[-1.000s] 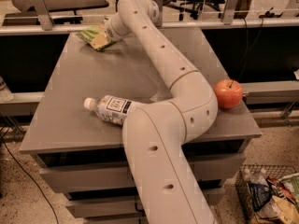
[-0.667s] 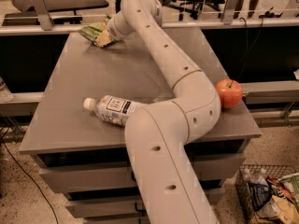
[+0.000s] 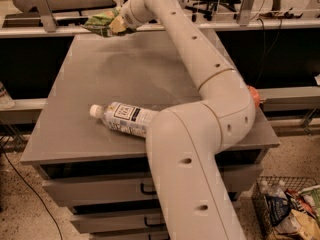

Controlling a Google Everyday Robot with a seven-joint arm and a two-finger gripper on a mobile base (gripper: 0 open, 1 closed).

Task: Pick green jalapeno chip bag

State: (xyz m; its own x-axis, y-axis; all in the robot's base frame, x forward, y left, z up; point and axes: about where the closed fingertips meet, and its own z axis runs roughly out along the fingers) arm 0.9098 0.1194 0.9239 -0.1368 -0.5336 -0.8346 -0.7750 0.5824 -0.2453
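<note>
As far as can be seen, the gripper (image 3: 116,26) is closed on one end of the green jalapeno chip bag (image 3: 99,22), and the bag is held at the far left of the scene, just over the far edge of the grey table (image 3: 95,79). The bag is seen crumpled and sticking out to the left of the gripper. It appears to be raised clear of the table top, though the gap under it cannot be told with certainty. The arm (image 3: 200,59) is stretched from the near right across the table to that far corner.

Near the front of the table a clear water bottle (image 3: 122,118) is lying on its side, well apart from the bag. A small red round thing (image 3: 254,95) is partly hidden behind the arm at the right edge. A wire basket (image 3: 260,204) stands on the floor at the near right.

The grasp is judged to be done and the lift to be well begun. What is left is judged to be little: the bag is only to be kept firmly and carried clear.
</note>
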